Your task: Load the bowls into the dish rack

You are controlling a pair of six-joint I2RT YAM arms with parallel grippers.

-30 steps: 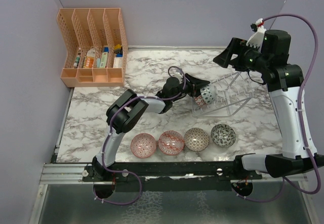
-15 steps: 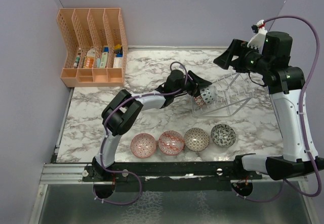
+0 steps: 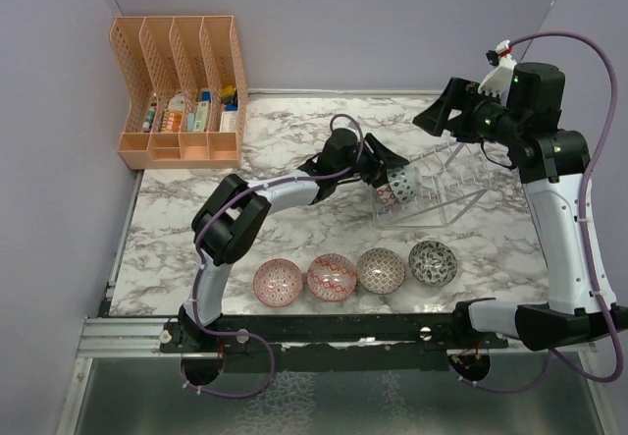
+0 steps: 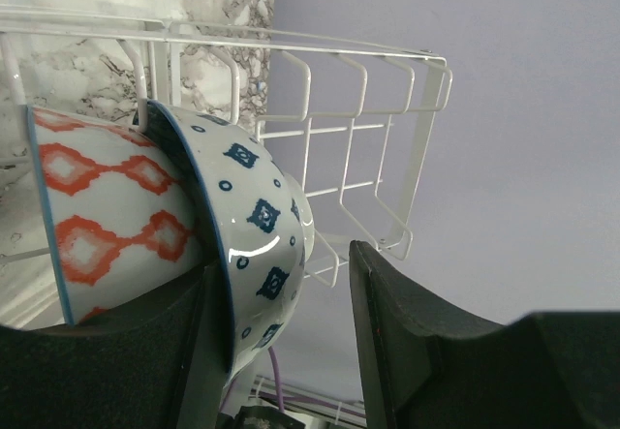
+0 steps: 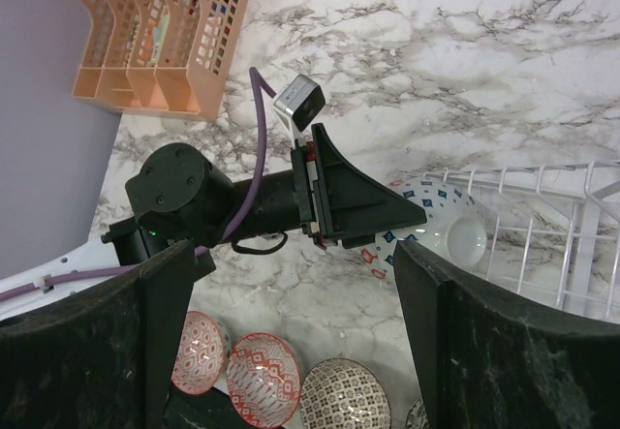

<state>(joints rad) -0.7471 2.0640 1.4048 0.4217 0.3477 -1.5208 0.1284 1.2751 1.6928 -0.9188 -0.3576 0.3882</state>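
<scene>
The wire dish rack stands at the back right and holds two bowls on edge: a blue-patterned bowl and a red-patterned bowl in front of it. My left gripper is open at the blue bowl. One finger sits between the two bowls and the other finger stands apart from the bowl's outside. The red-patterned bowl leans at the front left of the blue one. My right gripper is open and empty, high above the rack. Several bowls lie in a front row: red, pink, brownish, grey-green.
An orange file organiser with small items stands at the back left against the wall. The left arm stretches across the middle of the marble table. Purple walls close the left, back and right sides.
The left arm's elbow has swung a little back and left while its gripper stays at the blue bowl in the rack. The right arm has hardly moved.
</scene>
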